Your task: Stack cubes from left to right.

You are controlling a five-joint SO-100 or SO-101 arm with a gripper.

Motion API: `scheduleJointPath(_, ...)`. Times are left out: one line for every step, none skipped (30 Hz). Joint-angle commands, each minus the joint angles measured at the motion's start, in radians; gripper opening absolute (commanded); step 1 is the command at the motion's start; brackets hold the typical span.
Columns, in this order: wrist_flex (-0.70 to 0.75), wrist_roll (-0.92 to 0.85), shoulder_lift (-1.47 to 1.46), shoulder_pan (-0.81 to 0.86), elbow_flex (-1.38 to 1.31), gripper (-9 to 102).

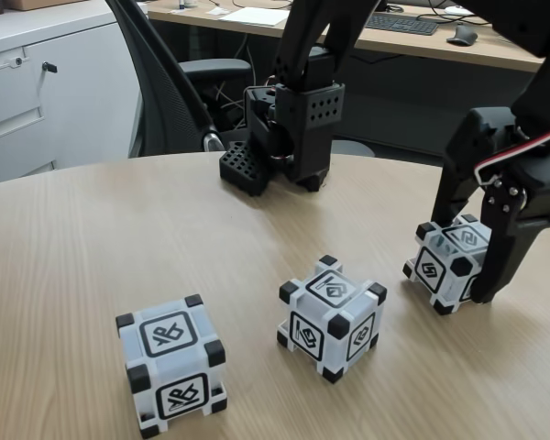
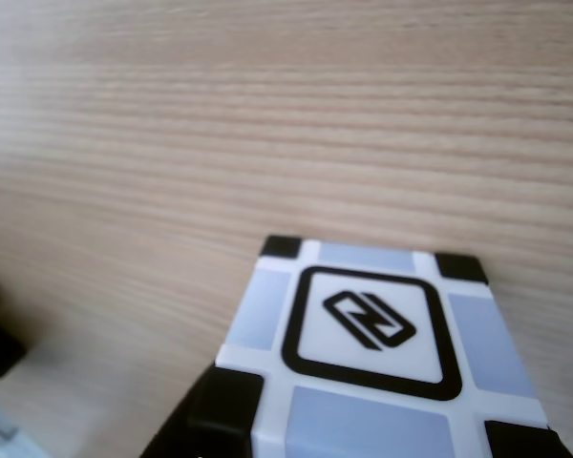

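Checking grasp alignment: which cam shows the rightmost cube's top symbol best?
The other view: the right cube is seen close up, its top symbol sharp and unobstructed. In the fixed view that cube is small, and the gripper straddles it, partly hiding its top.

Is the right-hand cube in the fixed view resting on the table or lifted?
Apparently resting: the right cube sits level on the table, the tool straddling it.

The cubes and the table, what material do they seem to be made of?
The cubes look like translucent whitish plastic with matte black corner blocks and printed black symbols; smooth, moulded edges suggest it. The table appears to be light wood or wood-look laminate: a straight, even grain with a low sheen.
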Motion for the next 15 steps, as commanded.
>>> scheduleJointPath(-0.002,-0.008,0.02,0.008,-0.006,5)
scheduleJointPath(-0.002,-0.011,0.021,0.009,-0.006,4)
scheduleJointPath(-0.002,-0.011,0.026,0.009,-0.015,4)
scheduleJointPath(0.008,-0.011,0.037,0.009,-0.02,4)
scheduleJointPath(0.009,-0.011,0.061,0.009,-0.02,3)
scheduleJointPath(0.009,-0.005,0.095,0.009,-0.02,3)
scheduleJointPath(0.009,-0.005,0.132,0.009,-0.02,2)
scheduleJointPath(0.009,-0.008,0.173,0.011,-0.02,0)
scheduleJointPath(0.009,-0.009,0.216,0.011,-0.02,0)
scheduleJointPath(0.009,-0.023,0.259,0.011,-0.012,0)
scheduleJointPath(0.009,-0.028,0.304,0.011,-0.008,0)
scheduleJointPath(0.011,-0.029,0.342,0.011,-0.006,0)
scheduleJointPath(0.011,-0.031,0.377,0.011,-0.006,0)
scheduleJointPath(0.011,-0.031,0.405,0.012,-0.006,0)
scheduleJointPath(0.012,-0.026,0.426,0.018,-0.006,0)
